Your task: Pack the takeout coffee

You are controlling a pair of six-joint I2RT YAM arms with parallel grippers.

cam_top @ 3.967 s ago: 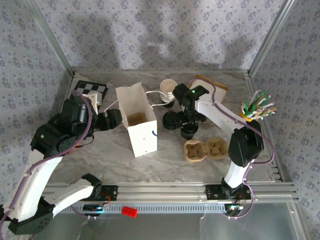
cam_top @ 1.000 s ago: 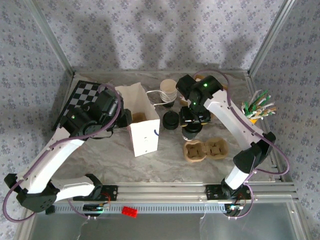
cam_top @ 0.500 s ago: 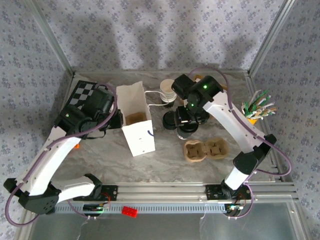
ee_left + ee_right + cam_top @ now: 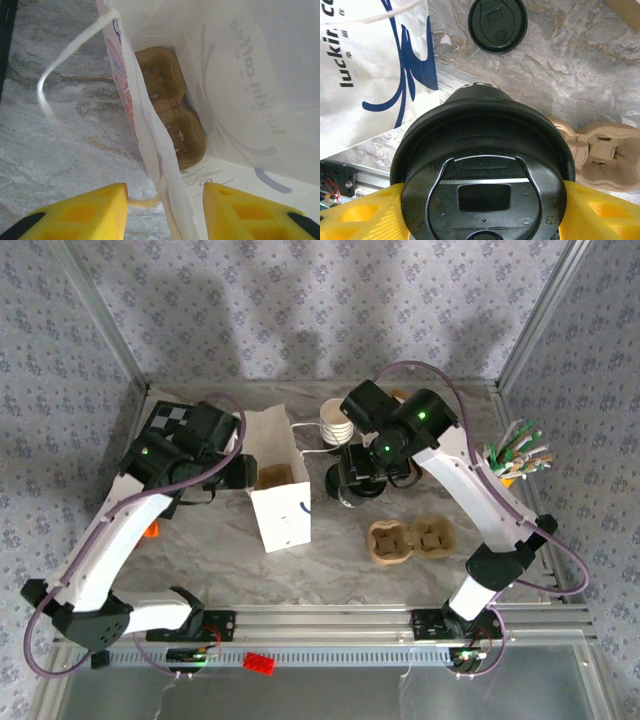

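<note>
**Right wrist: lidded cup clamped, bag straddled on the left**

My right gripper (image 4: 481, 212) is clenched on a black-lidded coffee cup (image 4: 482, 150), just beside the white paper bag (image 4: 365, 65). A second black lid (image 4: 497, 24) sits on the marble table (image 4: 580, 65) near it. An empty pulp carrier (image 4: 602, 152) lies on the cup's other side. My left gripper (image 4: 165, 207) is spread, its fingers (image 4: 75, 212) straddling the bag's wall without pinching it. Another carrier (image 4: 170, 107) rests on the bag's floor.
</note>
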